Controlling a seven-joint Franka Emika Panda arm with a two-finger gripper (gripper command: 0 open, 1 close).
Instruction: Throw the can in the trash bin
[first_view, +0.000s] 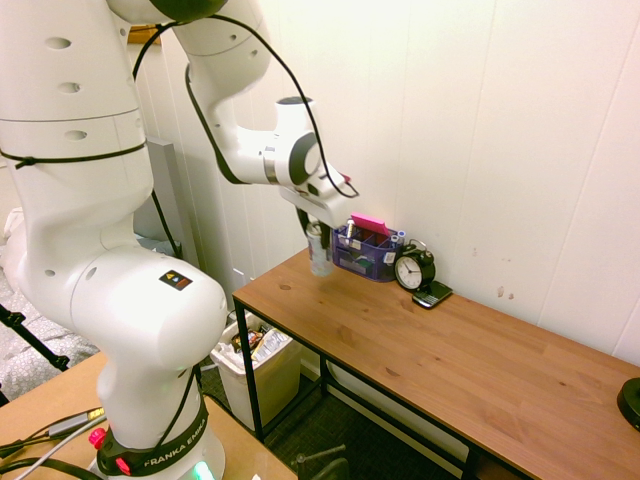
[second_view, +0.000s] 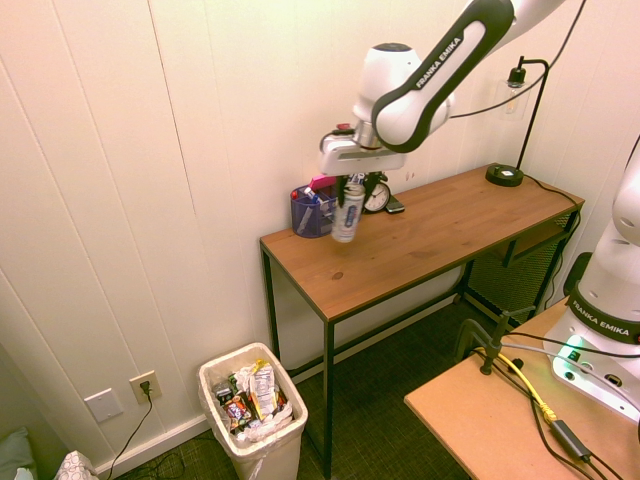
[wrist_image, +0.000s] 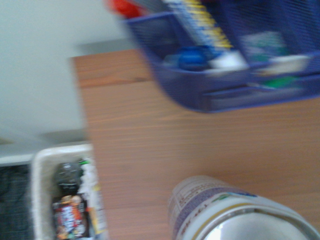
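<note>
From the first exterior view you look past the arm (first_view: 150, 250), close on the left, down along the desk (first_view: 420, 350) to the wall. The second faces the same wall from the opposite side, farther back; both share desk and bin (second_view: 255, 405). The wrist view looks down closely on the desk's end.
</note>
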